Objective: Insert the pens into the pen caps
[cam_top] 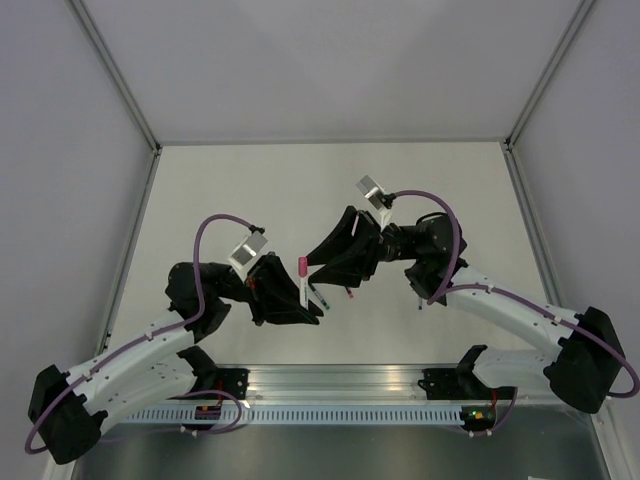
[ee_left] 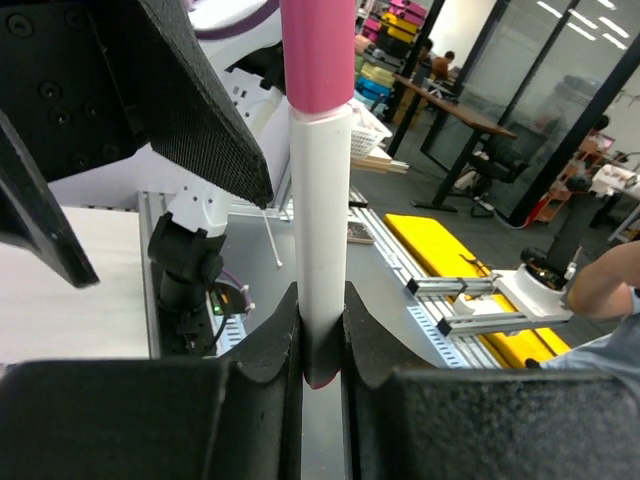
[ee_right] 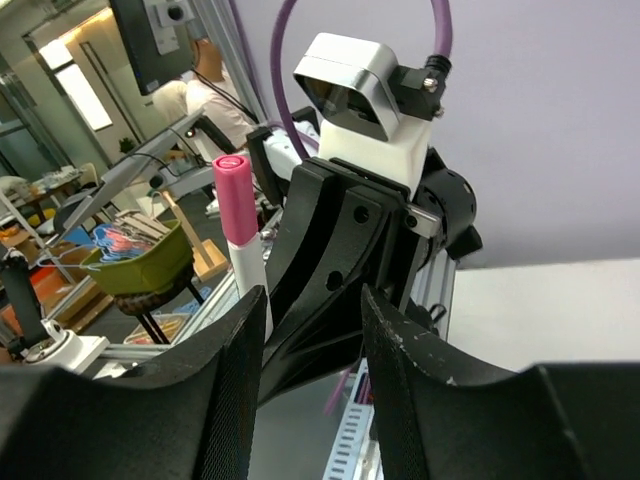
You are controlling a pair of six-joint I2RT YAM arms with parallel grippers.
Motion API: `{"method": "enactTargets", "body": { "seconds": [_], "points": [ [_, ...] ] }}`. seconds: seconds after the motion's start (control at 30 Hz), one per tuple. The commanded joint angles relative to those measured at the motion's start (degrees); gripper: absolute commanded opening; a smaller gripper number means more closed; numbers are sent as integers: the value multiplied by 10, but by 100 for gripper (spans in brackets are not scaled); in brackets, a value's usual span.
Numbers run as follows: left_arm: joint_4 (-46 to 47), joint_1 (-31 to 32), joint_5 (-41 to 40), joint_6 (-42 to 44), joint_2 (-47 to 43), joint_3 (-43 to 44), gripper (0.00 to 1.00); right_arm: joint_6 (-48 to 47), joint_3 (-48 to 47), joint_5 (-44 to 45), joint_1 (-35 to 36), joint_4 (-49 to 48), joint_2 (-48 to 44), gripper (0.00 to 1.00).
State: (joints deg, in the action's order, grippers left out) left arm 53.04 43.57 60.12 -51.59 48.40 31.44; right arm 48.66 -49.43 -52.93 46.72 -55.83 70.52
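One white pen (ee_left: 320,220), pink cap (ee_left: 318,50) on top, pinched tight near bottom end by left gripper (ee_left: 320,335). Right gripper (ee_right: 313,340) jaws apart, empty, close beside pen.

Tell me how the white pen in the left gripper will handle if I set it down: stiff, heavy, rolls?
Likely stiff: the white pen stands straight from the left gripper, pinched only near its lower end. Probably light, since that small pinch holds it upright. Its round, smooth barrel and pink cap would likely roll on the table.
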Motion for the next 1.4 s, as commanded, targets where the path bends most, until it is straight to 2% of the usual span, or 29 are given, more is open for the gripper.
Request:
{"method": "enactTargets", "body": {
  "seconds": [0.0, 0.03, 0.13, 0.23, 0.33, 0.63, 1.03, 1.37],
  "points": [
    [-60, -1, -27, 81, -30, 5, 2, -110, -48, 15, 3, 146, -52, 50],
    [-117, -1, -35, 97, -39, 5, 2, -194, -73, 35, 2, 275, -63, 52],
    [-185, -1, -70, 154, -64, 1, 2, -268, -118, 125, 2, 448, -102, 55],
    [-216, 0, -86, 169, -68, -8, 2, -312, -157, 184, 2, 542, -118, 57],
    [-214, -1, -88, 168, -64, -16, 2, -324, -181, 215, 2, 584, -122, 59],
    [-202, -1, -82, 164, -68, -38, 2, -291, -247, 163, 2, 564, -62, 64],
    [-201, 0, -78, 167, -70, -39, 2, -252, -204, 136, 3, 455, -38, 65],
    [-199, -1, -76, 164, -66, -38, 2, -234, -184, 110, 9, 421, -35, 62]
  ]
}}
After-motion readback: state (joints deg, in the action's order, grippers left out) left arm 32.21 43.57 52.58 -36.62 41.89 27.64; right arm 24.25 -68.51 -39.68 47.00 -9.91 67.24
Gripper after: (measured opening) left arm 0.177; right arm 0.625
